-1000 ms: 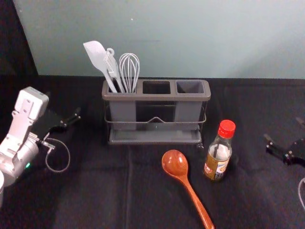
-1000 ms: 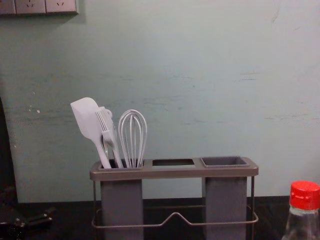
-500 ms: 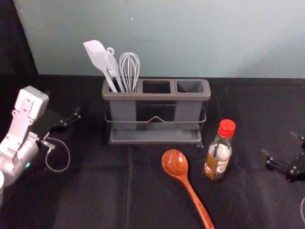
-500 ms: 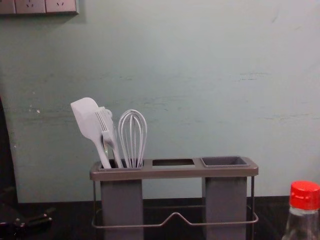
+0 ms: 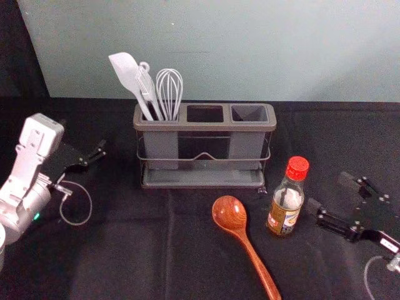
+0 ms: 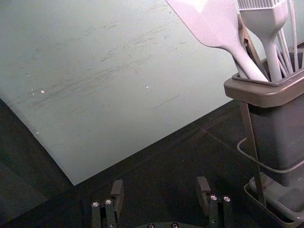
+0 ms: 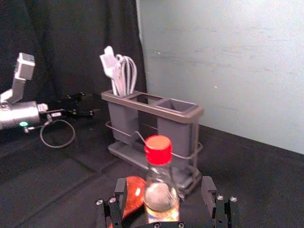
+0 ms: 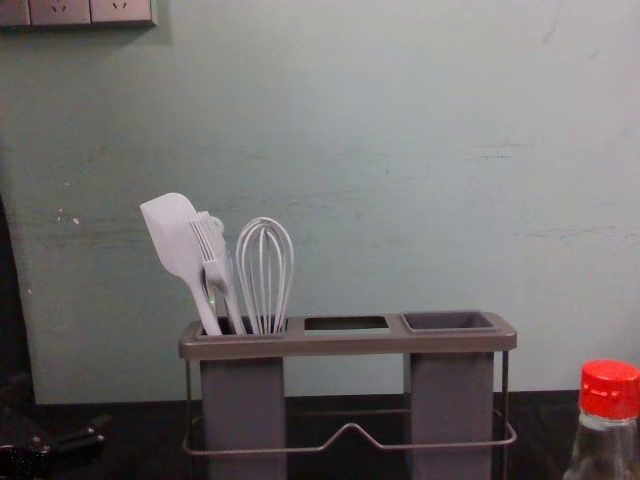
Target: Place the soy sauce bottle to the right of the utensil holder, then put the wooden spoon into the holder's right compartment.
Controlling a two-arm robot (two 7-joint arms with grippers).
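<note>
In the head view my right gripper (image 5: 329,195) stands open just right of the soy sauce bottle (image 5: 286,199), not touching it. In the right wrist view the red-capped bottle (image 7: 160,183) shows beyond and between the spread fingers of my right gripper (image 7: 164,192). The bottle is upright, in front of the right end of the utensil holder (image 5: 205,126). Left of it lies the wooden spoon (image 5: 230,214), bowl toward the holder. The holder's right compartment (image 5: 250,114) has nothing in it. My left gripper (image 5: 100,154) is parked at the left, open in the left wrist view (image 6: 160,190).
A white spatula (image 5: 126,70) and a whisk (image 5: 169,92) stand with a brush in the holder's left compartment. Behind the black-covered table (image 5: 125,250) rises a pale wall (image 5: 250,50). A cable loops beside each arm.
My right gripper has come in from the right edge of the head view, moving left to beside the bottle. The left arm, bottle, spoon and holder have stayed in place.
</note>
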